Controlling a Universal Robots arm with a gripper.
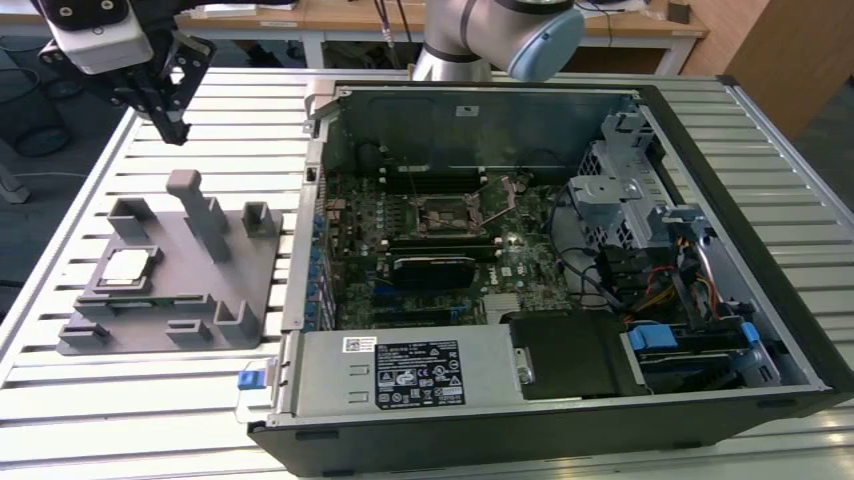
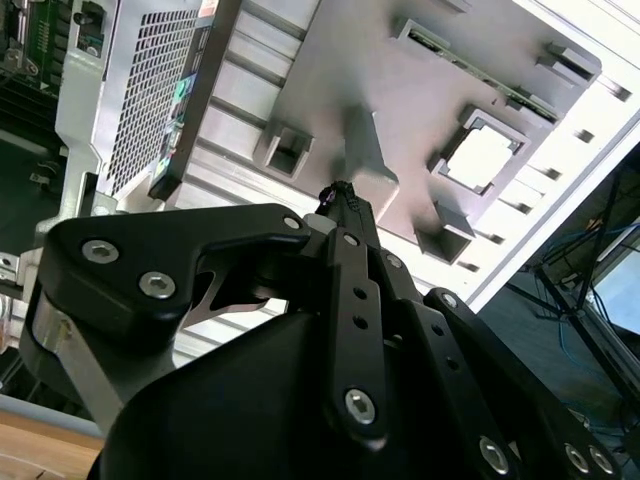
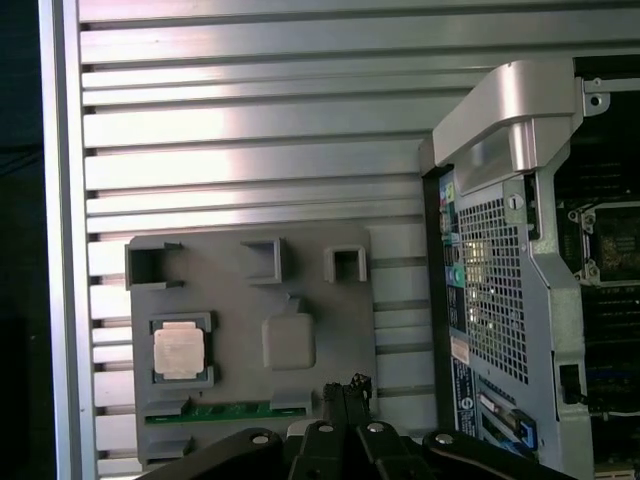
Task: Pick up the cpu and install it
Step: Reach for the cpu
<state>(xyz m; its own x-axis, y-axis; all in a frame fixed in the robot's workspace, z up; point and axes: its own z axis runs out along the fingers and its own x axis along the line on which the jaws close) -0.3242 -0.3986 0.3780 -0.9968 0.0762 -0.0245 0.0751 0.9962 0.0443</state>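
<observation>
Claw (image 1: 174,128) high at the exterior view's left, aimed downward, fingers (image 2: 355,290) together, empty.

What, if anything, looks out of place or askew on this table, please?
Nothing stands out. The cpu lies flat and square in its pocket on the grey holder, the gripper hangs shut and empty above the holder, and the open computer case lies beside it.

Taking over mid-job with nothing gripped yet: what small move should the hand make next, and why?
Probably shift the hand across until it is over the small square silvery chip. The hand is shut, holds nothing and hangs high over the grey moulded holder, off to one side of the pocket where the chip lies.
</observation>
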